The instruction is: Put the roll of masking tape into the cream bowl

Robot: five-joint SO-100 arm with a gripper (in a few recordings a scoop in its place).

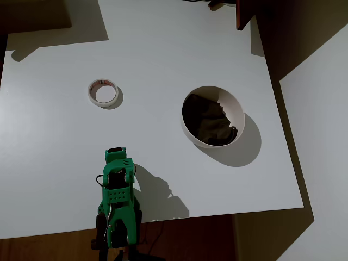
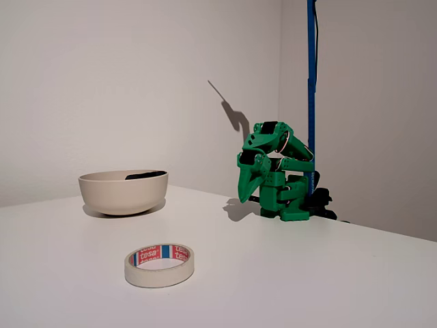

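In the fixed view the roll of masking tape lies flat on the white surface, nearest the camera. It's probably light and stiff, so pinching across one wall looks best. The cream bowl sits well apart, with open room between. The green gripper is folded by its base, holding nothing, jaws looking closed.

Bright green printed arm, black motors, black cables.
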